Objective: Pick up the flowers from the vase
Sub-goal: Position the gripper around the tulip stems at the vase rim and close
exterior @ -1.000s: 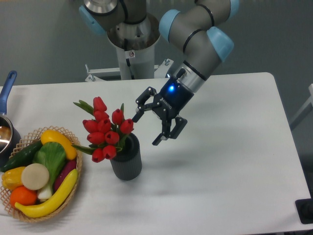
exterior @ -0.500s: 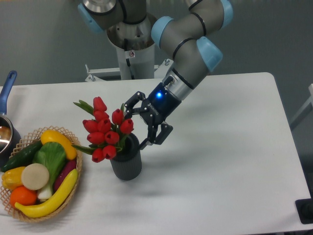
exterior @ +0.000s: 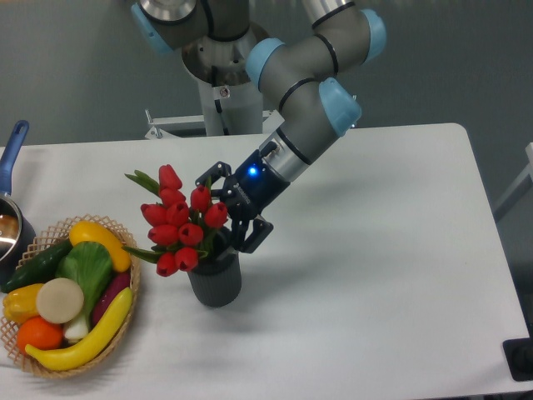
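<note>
Even, bright overhead light, soft shadows, slightly soft focus throughout.

A robot arm (exterior: 310,100) made of thick grey metal tubes, with rounded light blue caps at the joints. Its base (exterior: 223,83) is a wide silver-grey column with a small red-and-white sticker on the front. The wrist narrows to a silver ring, then a black section with a small glowing blue light. At the end is a black gripper (exterior: 232,210) with two jointed, linked fingers (exterior: 253,236) and faint white lettering on its body.
</note>
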Robot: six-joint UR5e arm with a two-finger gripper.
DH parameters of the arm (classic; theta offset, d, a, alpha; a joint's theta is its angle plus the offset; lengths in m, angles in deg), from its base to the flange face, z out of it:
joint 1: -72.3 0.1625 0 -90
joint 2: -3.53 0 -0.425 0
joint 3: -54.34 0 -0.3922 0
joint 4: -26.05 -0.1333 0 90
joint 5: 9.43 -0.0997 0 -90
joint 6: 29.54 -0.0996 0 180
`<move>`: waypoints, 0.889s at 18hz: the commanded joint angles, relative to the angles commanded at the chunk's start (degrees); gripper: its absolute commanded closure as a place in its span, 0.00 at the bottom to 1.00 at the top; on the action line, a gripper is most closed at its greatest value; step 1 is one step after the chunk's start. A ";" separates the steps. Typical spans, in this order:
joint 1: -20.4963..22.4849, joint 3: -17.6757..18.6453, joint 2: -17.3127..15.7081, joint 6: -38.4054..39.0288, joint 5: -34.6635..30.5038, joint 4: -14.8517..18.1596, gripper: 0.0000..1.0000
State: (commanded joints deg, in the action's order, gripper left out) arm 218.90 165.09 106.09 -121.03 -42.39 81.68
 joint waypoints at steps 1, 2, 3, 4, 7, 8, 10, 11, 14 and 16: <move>0.00 0.00 0.09 0.00 0.09 -0.09 0.00; 0.00 -0.17 0.09 0.00 0.09 -0.09 0.00; 0.00 -0.18 0.35 0.00 0.17 -0.26 0.01; 0.00 -0.26 0.44 0.00 0.26 -0.26 0.08; 0.00 -0.35 0.88 -0.09 0.26 -0.35 0.25; 0.00 -0.35 0.97 -0.09 0.26 -0.35 0.30; 0.00 -0.61 1.23 -0.09 0.26 -0.35 0.37; 0.00 -0.62 1.23 -0.09 0.26 -0.53 0.39; 0.09 -0.09 1.32 0.00 0.35 -2.10 0.53; 0.17 -0.09 1.32 0.09 0.44 -2.29 0.53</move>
State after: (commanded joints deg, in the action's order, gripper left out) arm 219.08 165.00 107.41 -120.95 -41.95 79.40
